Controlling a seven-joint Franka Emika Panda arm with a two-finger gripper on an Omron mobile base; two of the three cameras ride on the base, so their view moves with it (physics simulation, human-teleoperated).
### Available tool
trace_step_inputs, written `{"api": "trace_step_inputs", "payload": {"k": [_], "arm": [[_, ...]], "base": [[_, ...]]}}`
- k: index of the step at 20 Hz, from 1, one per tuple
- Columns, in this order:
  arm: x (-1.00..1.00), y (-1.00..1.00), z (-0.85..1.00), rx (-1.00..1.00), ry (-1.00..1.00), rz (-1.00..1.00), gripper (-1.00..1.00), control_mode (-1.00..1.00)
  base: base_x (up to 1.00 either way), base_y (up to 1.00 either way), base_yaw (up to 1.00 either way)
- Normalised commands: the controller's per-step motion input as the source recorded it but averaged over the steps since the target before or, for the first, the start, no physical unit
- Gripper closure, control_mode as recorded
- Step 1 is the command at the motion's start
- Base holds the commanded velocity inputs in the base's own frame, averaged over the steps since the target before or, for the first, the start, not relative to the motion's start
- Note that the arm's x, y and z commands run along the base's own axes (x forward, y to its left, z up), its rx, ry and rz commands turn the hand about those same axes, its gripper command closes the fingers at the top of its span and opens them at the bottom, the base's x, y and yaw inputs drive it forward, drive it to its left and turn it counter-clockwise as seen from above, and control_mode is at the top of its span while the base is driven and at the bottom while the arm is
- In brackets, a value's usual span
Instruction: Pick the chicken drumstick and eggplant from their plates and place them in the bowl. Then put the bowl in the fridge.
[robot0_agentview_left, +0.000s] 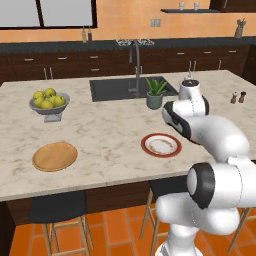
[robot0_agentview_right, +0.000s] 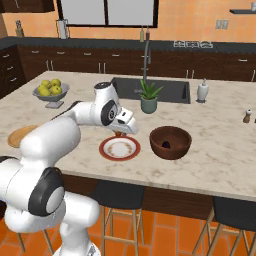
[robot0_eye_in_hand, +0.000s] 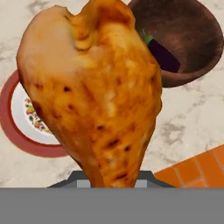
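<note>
The tool (robot0_agentview_right: 120, 133) is clamped on the orange-brown cooked chicken drumstick (robot0_eye_in_hand: 94, 94), a glossy piece with dark char flecks, fat end up and narrowing toward the tool. It hangs above the white red-rimmed plate (robot0_agentview_right: 119, 148) on the marble bench (robot0_agentview_right: 220, 145). The dark purple eggplant (robot0_eye_in_hand: 164, 54) lies inside the reddish-brown round bowl (robot0_agentview_right: 170, 142) just beside that plate.

Eggplant (robot0_eye_in_hand: 164, 54) in bowl (robot0_agentview_right: 170, 142); bowl right of rimmed plate (robot0_agentview_right: 119, 148).
</note>
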Motion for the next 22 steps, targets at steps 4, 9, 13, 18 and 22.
{"api": "trace_step_inputs", "payload": {"k": [4, 9, 13, 18, 22], "arm": [[0.25, -1.00, -0.03, 0.08, 0.00, 0.00, 1.00, -1.00], [0.21, -1.00, -0.12, 0.12, 0.15, 0.08, 1.00, -1.00], [0.46, -0.96, -0.10, 0.06, 0.10, 0.19, 1.00, -1.00], [0.37, -0.53, -0.13, 0.01, 0.09, 0.23, 1.00, -1.00], [0.57, -0.12, -0.43, 0.03, 0.02, 0.24, 1.00, -1.00]], "base": [[0.00, 0.00, 0.00], [0.00, 0.00, 0.00], [0.00, 0.00, 0.00], [0.00, 0.00, 0.00], [0.00, 0.00, 0.00]]}}
